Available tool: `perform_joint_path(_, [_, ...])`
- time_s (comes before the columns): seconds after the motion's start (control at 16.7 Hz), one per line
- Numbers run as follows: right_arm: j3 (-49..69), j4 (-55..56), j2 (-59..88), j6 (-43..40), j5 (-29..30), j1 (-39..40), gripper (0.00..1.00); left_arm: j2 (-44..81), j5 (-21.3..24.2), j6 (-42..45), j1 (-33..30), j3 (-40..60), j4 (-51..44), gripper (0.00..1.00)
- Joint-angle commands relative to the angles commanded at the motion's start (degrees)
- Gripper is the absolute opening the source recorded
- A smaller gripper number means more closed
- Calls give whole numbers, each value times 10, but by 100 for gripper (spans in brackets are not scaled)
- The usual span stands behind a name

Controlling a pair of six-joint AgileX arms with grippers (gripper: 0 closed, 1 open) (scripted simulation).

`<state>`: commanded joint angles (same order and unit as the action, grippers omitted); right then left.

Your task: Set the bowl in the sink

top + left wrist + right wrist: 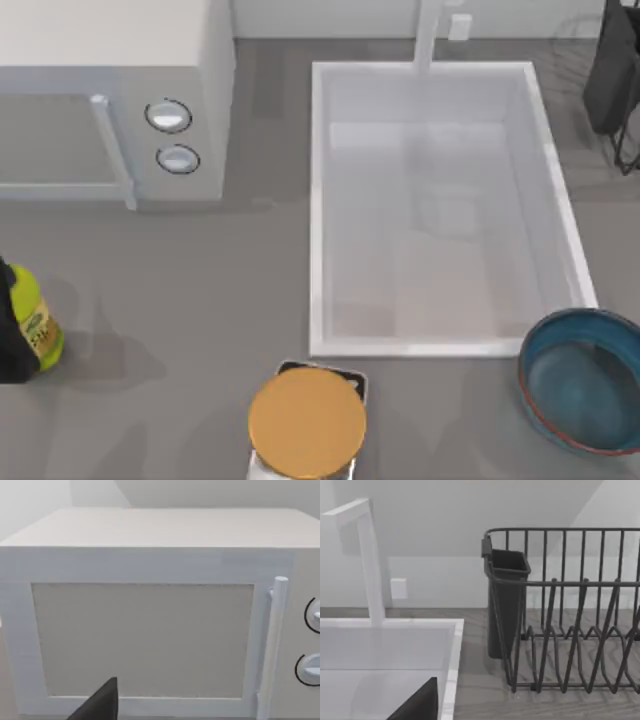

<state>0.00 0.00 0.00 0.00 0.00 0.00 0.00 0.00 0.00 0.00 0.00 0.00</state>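
We see glossy round bowl point(583, 392) on grey worktop point(180, 330) | just outside white rectangular sink point(441, 347) corner | gripper states: cannot tell

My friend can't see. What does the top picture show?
A blue bowl sits on the grey table by the right near corner of the white sink. A microwave stands at left, an orange disc in front.

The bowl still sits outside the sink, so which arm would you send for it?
Probably the right. The bowl sits at the table's right edge, just off the sink corner, and the right wrist view faces that side's sink rim and rack. The left wrist view faces the microwave.
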Motion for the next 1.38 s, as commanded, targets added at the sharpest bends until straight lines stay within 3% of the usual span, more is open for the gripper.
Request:
perform_joint_path(0.36, [58,-61,62,8,-1,9,100,0,0,0,0,0,0,100])
perform_joint_path(1.08, [443,-515,615,64,5,62,100,0,0,0,0,0,0,100])
perform_joint_path(1.38, [560,-638,761,81,5,77,100,0,0,0,0,0,0,100])
